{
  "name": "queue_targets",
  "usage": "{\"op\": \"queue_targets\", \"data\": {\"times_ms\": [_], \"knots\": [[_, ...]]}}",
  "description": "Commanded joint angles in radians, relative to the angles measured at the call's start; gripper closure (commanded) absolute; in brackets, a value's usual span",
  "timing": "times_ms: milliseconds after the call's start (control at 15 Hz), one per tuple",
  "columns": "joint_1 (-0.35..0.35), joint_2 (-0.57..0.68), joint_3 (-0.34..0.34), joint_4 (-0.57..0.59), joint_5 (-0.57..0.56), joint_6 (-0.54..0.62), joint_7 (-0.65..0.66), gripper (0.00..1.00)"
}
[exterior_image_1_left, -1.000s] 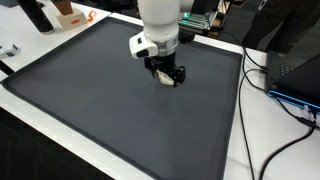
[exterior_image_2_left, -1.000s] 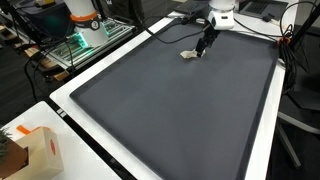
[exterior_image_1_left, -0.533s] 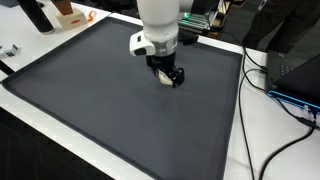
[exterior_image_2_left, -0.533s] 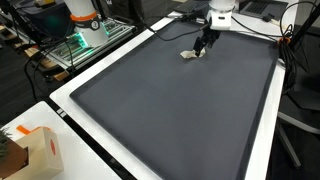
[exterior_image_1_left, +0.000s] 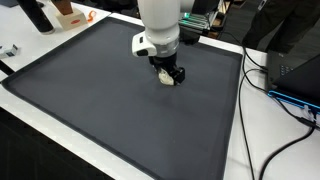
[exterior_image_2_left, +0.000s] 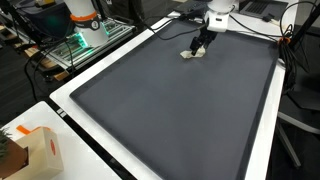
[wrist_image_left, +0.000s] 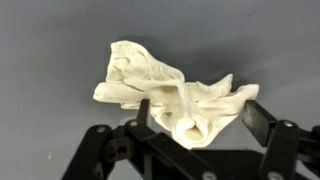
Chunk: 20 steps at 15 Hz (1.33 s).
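The gripper (wrist_image_left: 198, 112) stands wide open, low over a crumpled white cloth (wrist_image_left: 150, 75). Its fingers (wrist_image_left: 145, 118) are on both sides of one fold and do not clamp it. The cloth lies on the dark mat (exterior_image_1_left: 80, 95), well in from the edges of the mat. Cables (exterior_image_1_left: 262, 85) run just beside the mat.

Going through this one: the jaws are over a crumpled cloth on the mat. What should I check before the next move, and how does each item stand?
1. Jaws open: ok, they stand wide apart in the wrist view.
2. Crumpled cloth between the jaws: ok, its bunched middle sits in the gap.
3. Cloth lying on the dark mat: ok, in both exterior views.
4. Cloth inside the mat's border: ok.
5. Jaws touching the cloth: cannot tell.
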Motion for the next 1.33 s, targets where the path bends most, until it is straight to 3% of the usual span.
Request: {"op": "queue_targets", "data": {"times_ms": [0, 133, 200, 267, 400, 467, 533, 667, 1067, 1133, 1267], "knots": [[0.018, 0.030, -0.021, 0.029, 0.003, -0.014, 0.011, 0.30], [0.017, 0.043, -0.023, 0.041, -0.001, -0.006, 0.003, 0.46], [0.019, 0.048, -0.027, 0.046, -0.006, -0.006, 0.007, 0.42], [0.021, 0.050, -0.029, 0.050, -0.009, -0.001, 0.006, 0.14], [0.026, 0.056, -0.034, 0.056, -0.016, -0.001, 0.005, 0.15], [0.026, 0.060, -0.033, 0.060, -0.016, -0.004, 0.000, 0.10], [0.028, 0.066, -0.035, 0.066, -0.016, -0.011, 0.000, 0.53], [0.031, 0.075, -0.038, 0.077, -0.017, -0.018, 0.001, 0.49], [0.036, 0.076, -0.041, 0.096, -0.024, -0.042, -0.002, 0.94], [0.036, 0.077, -0.041, 0.099, -0.024, -0.046, -0.002, 0.98], [0.037, 0.078, -0.043, 0.103, -0.026, -0.054, -0.001, 0.95]]}}
